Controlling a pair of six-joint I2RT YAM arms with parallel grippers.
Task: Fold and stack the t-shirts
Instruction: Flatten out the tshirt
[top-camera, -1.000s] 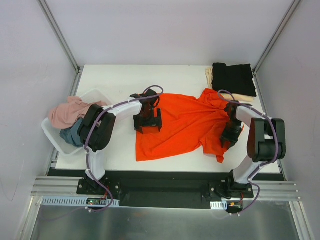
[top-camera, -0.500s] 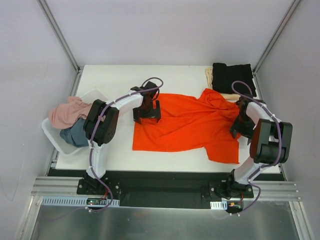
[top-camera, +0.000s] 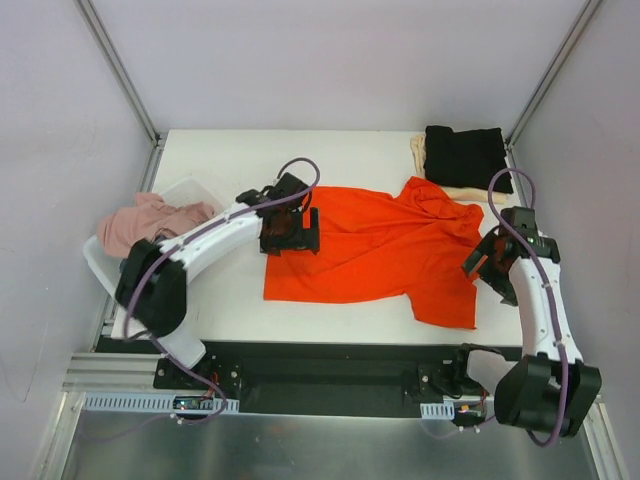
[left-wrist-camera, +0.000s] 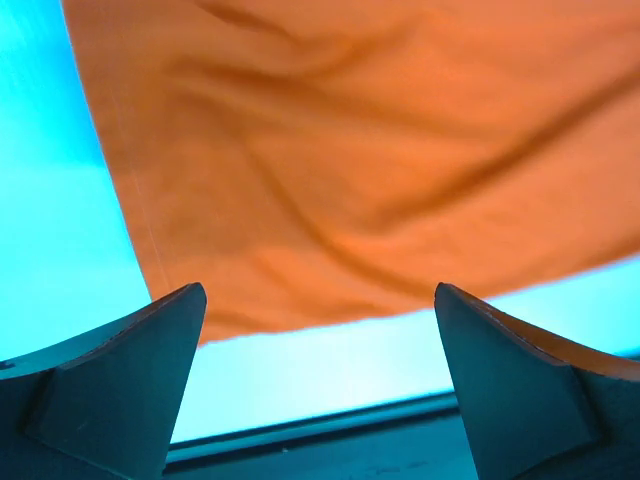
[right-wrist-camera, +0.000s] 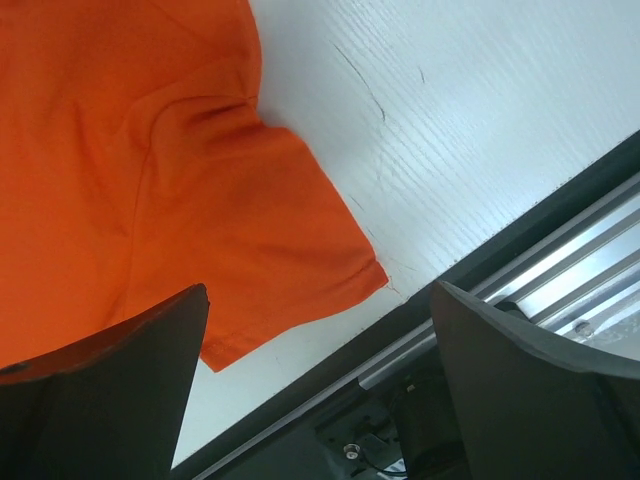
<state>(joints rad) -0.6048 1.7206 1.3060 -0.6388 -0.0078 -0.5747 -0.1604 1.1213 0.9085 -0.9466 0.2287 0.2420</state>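
A bright orange-red t-shirt (top-camera: 375, 250) lies spread flat in the middle of the white table (top-camera: 220, 160). My left gripper (top-camera: 291, 244) hovers over its left edge, open, with only cloth (left-wrist-camera: 380, 150) and table below the fingers (left-wrist-camera: 110, 390). My right gripper (top-camera: 487, 276) stands open just right of the shirt's near right sleeve (right-wrist-camera: 230, 230), holding nothing. A folded black t-shirt (top-camera: 465, 157) rests on a cream one (top-camera: 418, 150) at the back right corner. A dusty pink t-shirt (top-camera: 145, 218) lies heaped in the tub.
The white plastic tub (top-camera: 98, 268) stands at the table's left edge, partly hidden by my left arm. The dark front edge and metal rail (right-wrist-camera: 520, 270) run close below the right gripper. Grey walls close in the table on three sides.
The right gripper opened, let go of the shirt's bunched right side and moved right off the cloth. The shirt now lies flat. The left arm rose and its gripper shifted slightly back.
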